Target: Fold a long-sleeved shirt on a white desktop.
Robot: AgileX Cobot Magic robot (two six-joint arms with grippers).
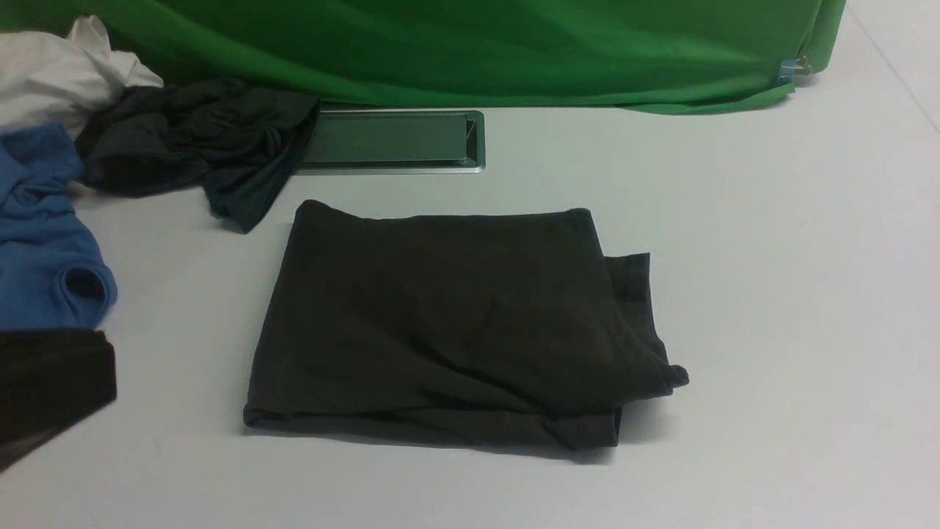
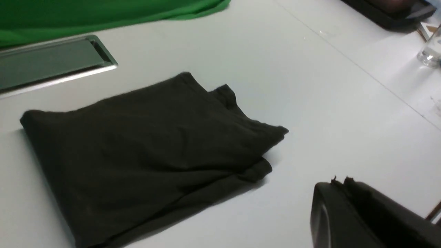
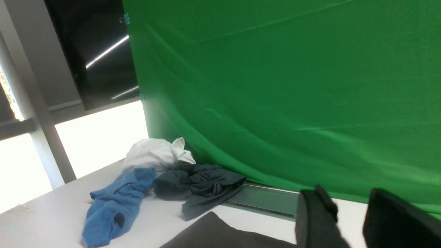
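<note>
The long-sleeved shirt (image 1: 448, 330) lies folded into a dark, rough rectangle in the middle of the white desktop (image 1: 771, 294). A cuff end sticks out at its right side. Only my left arm shows in the front view. In the left wrist view my left gripper (image 2: 341, 181) is shut with nothing in it. It hovers over bare table, apart from the shirt (image 2: 137, 148) and off its near left corner. My right gripper (image 3: 351, 199) is open and holds nothing. It is raised, facing the backdrop, with only an edge of the shirt (image 3: 220, 234) beneath it.
At the back left lies a heap of clothes: a white garment (image 1: 51, 73), a charcoal-teal one (image 1: 198, 139) and a blue one (image 1: 44, 250). My left gripper shows at the left edge. The silver-framed hatch (image 1: 389, 139) lies before the green backdrop (image 1: 470, 44). A glass (image 2: 430, 55) stands on the neighbouring table.
</note>
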